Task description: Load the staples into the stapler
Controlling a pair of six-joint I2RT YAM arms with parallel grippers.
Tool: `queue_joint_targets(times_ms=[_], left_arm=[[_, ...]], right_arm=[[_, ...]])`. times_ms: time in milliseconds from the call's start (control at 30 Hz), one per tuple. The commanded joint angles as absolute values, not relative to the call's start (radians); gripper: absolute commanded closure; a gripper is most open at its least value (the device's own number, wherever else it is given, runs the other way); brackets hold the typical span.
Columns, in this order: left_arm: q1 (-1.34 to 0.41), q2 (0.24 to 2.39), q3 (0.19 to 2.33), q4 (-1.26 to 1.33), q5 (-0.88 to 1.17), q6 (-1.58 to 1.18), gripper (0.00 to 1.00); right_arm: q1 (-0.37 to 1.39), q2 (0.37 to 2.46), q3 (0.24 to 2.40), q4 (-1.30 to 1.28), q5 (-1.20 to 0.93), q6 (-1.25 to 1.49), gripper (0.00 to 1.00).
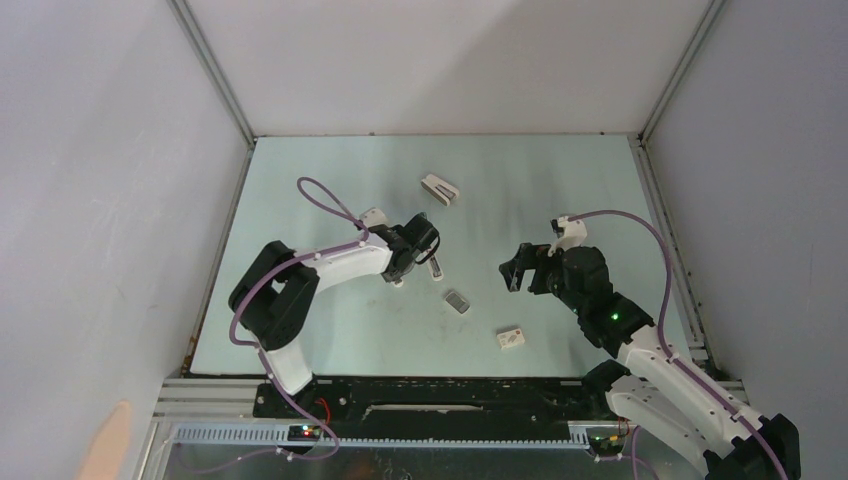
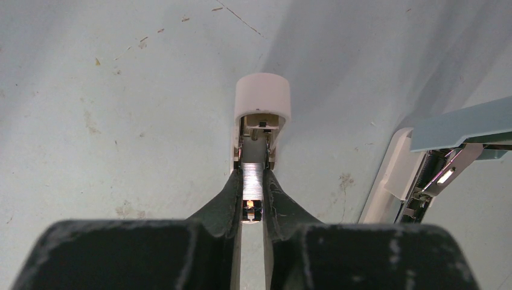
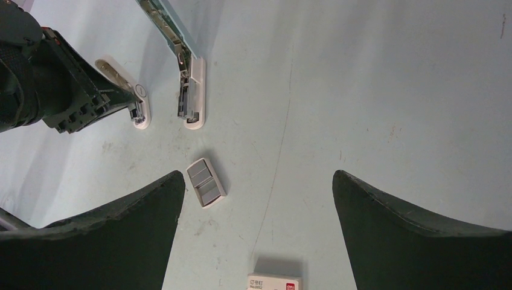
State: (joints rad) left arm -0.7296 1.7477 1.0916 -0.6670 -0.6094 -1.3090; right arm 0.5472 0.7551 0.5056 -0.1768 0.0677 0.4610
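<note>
A ribbed silver strip of staples (image 2: 253, 178) is pinched between the fingertips of my left gripper (image 2: 253, 175), which is shut on it. The strip lies in a narrow metal channel ending in a white cap (image 2: 262, 99). Just to the right lies the stapler (image 2: 450, 130), its pale grey-green cover hinged up off a white base. From above, my left gripper (image 1: 410, 262) sits beside the stapler (image 1: 437, 265). More grey staples (image 3: 206, 182) lie in a small white tray (image 1: 457, 300). My right gripper (image 3: 256, 175) hangs open and empty above the table.
A small white cardboard box with a red mark (image 1: 511, 338) lies near the front, under the right gripper (image 1: 512, 270). A broader white wedge-shaped stapler (image 1: 440, 188) sits farther back. Grey walls enclose the pale green table (image 1: 560, 190).
</note>
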Motion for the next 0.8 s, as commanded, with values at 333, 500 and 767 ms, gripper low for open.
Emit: queue_joint_targets(times_ms=[333,500,767], left_arm=[[-0.722,1.745,1.076,-0.691,-0.604,-1.348,0.77],[-0.721,1.731,1.068,-0.687,-0.597,-1.351,0.74],[-0.721,1.682,1.058,-0.691,-0.584,-1.343,0.65]], right_arm=[[0.549,0.755,0.508,-0.134,0.069,0.453,0.05],[0.549,0.753,0.508,-0.135,0.071,0.452,0.05],[0.549,0.755,0.508,-0.135,0.069,0.453,0.05]])
